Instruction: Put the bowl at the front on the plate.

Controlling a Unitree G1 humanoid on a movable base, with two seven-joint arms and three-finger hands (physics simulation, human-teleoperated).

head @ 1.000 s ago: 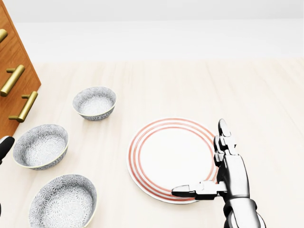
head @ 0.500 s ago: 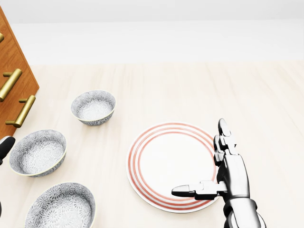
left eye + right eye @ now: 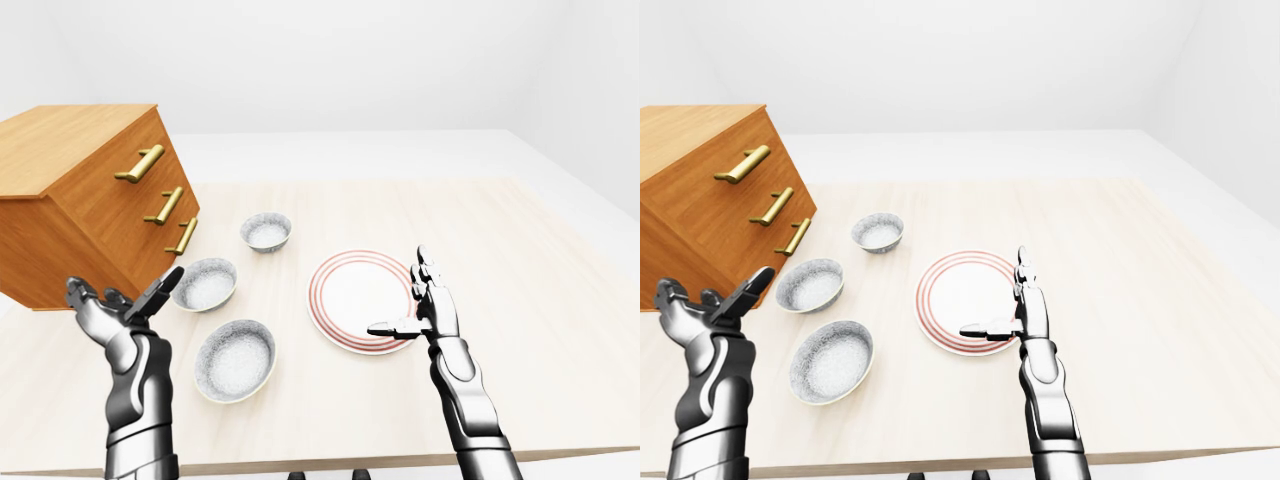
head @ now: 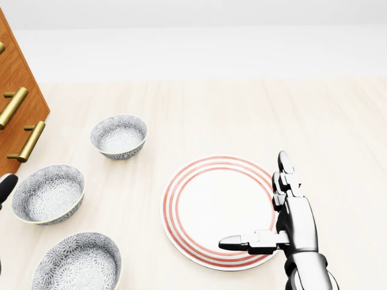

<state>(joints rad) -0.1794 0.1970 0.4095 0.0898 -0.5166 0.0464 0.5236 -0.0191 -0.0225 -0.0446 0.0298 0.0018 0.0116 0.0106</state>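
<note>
Fingers spread on both hands, nothing gripped; my right hand (image 4: 284,211) hovers over the red-ringed white plate (image 4: 208,205). The nearest grey patterned ceramic bowl (image 3: 235,359) sits untouched, left of it.

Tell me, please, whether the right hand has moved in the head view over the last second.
No. The right hand holds the same place in the picture. The plate and bowls slid slightly downward beneath it, so the camera shifted instead.
</note>
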